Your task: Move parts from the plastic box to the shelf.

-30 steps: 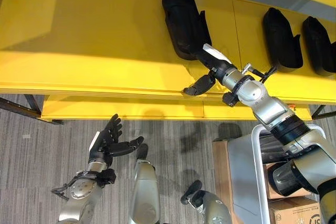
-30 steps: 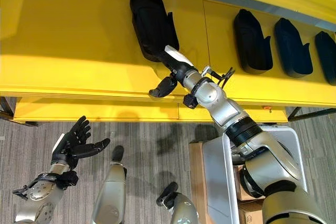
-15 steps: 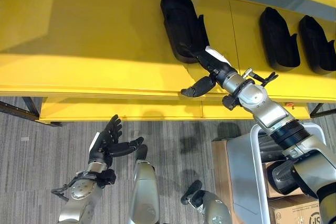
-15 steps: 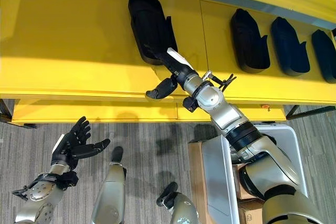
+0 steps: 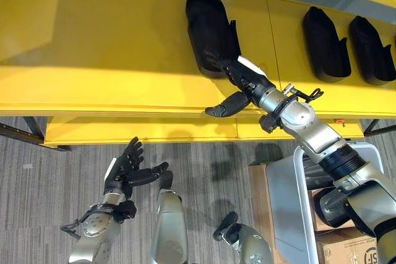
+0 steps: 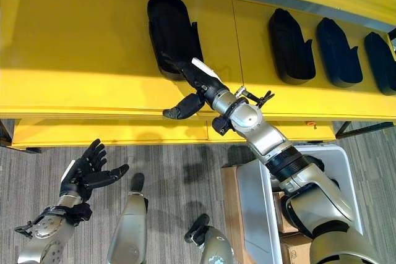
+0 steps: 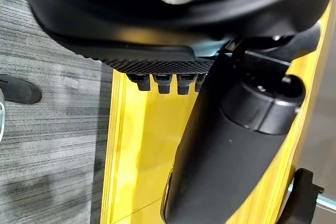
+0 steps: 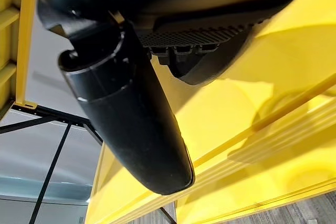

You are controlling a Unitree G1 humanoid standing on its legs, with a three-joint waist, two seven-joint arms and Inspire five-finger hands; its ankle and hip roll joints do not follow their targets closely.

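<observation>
Three more black moulded parts sit further along the yellow shelf (image 5: 111,47) to the right of the one being handled: the nearest (image 6: 289,46), a second (image 6: 337,52) just beside it, and a third (image 6: 380,63) at the view's edge. All are long, rounded, matte shells lying with their length running front to back, well apart from the big part (image 5: 209,29) on the left panel. Nothing lies between the robot and that part; the shelf front is open.

The shelf is a smooth, glossy yellow board with a seam between panels and a ribbed lip along its front edge, with a lower yellow tier beneath. Below is grey striped carpet (image 5: 43,171). At lower right stands a pale plastic box (image 6: 337,159) with brown cardboard cartons (image 5: 346,248) by it.

The right hand (image 5: 242,83) reaches onto the shelf, fingers stretched forward against the near end of the big part, thumb splayed out over the shelf lip. It looks to be resting on or nudging the part rather than gripping it, though the contact is hard to make out. The left hand (image 5: 125,168) hangs low over the carpet, fingers spread and holding nothing.
</observation>
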